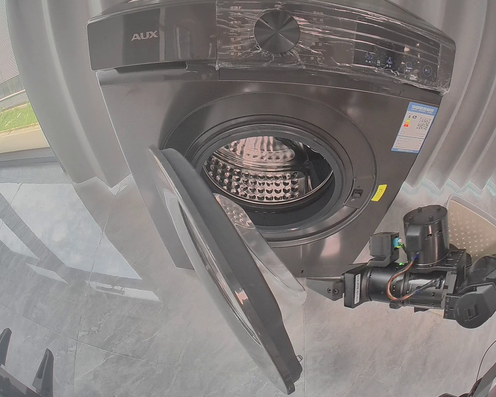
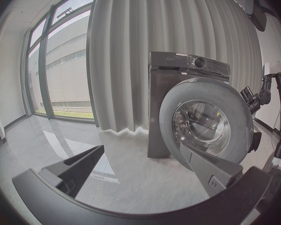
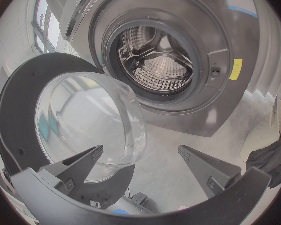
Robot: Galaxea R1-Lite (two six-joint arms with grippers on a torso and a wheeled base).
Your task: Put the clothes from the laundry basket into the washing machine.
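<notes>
1. The washing machine (image 1: 149, 117) stands on the floor (image 1: 93, 282) at the far centre, with its front facing the near side. It is in position for loading.
2. The door (image 1: 226, 266) is swung partly open to the left, and its free edge reaches toward the near side. The opening step is judged still under way, and the way into the machine is unobstructed.
3. The drum (image 1: 259, 177) shows bare steel over all of its visible part, with no fabric in it. Judgement: no garment has been loaded. The lowest front part of the drum is hidden behind the opening's lip.
4. The laundry basket (image 1: 476, 230) is pale and perforated. It stands on the floor to the right of the washing machine and is partly hidden.
5. The clothes (image 3: 268, 161) show as one dark garment draped over the basket's rim. Whether more pieces lie inside cannot be told. Judgement: the whole transfer is left to do: grasp, carry to the left, release in the drum, and repeat until the basket is empty.
6. The right tool (image 3: 140, 148) has its fingers apart with nothing between them. It sits low between the door and the laundry basket, pointing left toward the door and away from the clothes. It is judged the closer tool for the first pick.
7. The left tool (image 2: 141, 146) has its fingers apart and is empty. It sits at the near left, well apart from both the washing machine and the laundry basket.
</notes>
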